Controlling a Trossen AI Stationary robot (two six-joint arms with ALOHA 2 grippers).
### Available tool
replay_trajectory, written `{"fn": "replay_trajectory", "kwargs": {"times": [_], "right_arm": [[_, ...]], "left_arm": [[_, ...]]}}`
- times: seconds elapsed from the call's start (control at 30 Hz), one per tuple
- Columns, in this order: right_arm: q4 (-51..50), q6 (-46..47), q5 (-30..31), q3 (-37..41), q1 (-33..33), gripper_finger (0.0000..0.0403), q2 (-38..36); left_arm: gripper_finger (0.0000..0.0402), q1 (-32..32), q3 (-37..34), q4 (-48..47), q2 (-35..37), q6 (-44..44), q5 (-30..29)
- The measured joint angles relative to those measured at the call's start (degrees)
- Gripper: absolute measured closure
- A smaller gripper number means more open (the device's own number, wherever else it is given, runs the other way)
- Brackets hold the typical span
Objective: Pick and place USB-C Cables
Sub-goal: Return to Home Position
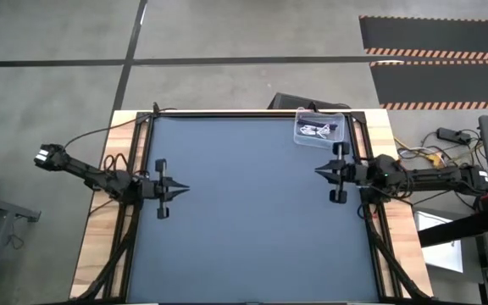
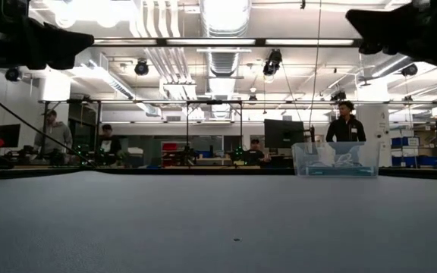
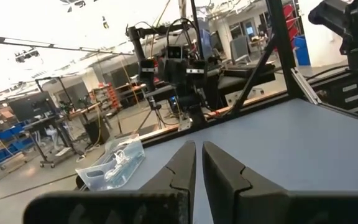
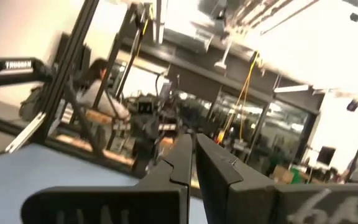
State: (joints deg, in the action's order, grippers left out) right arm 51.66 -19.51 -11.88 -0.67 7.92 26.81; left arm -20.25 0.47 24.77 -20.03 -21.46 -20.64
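Observation:
The USB-C cables (image 1: 316,130) lie in a clear plastic bin (image 1: 318,129) at the table's far right; white and dark strands show through its wall (image 3: 118,160). My left gripper (image 1: 185,188) hovers shut near the table's left edge, pointing level toward the right. My right gripper (image 1: 318,172) hovers shut near the right edge, just on the near side of the bin, pointing left and tipped upward. In the wrist views, the left fingers (image 3: 197,148) and right fingers (image 4: 191,138) have nothing between them.
The dark blue mat (image 1: 252,220) lies bare between the two grippers. A black frame (image 1: 252,113) runs along the table's far edge and sides. Beyond the table, people sit and stand at benches (image 2: 345,121) in the room.

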Motion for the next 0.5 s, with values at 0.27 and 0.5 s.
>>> {"fn": "replay_trajectory", "kwargs": {"times": [0.27, 0.5], "right_arm": [[-6.31, 1.93, 0.22, 0.02, 0.00, 0.0392, -10.51], [-7.81, 3.46, 1.17, 0.04, -0.02, 0.0392, -20.49]], "left_arm": [[0.0388, 0.00, 0.00, 0.04, -1.89, 0.03, 0.00], [0.0388, 0.00, -0.02, 0.04, -3.58, 0.03, 0.00]]}}
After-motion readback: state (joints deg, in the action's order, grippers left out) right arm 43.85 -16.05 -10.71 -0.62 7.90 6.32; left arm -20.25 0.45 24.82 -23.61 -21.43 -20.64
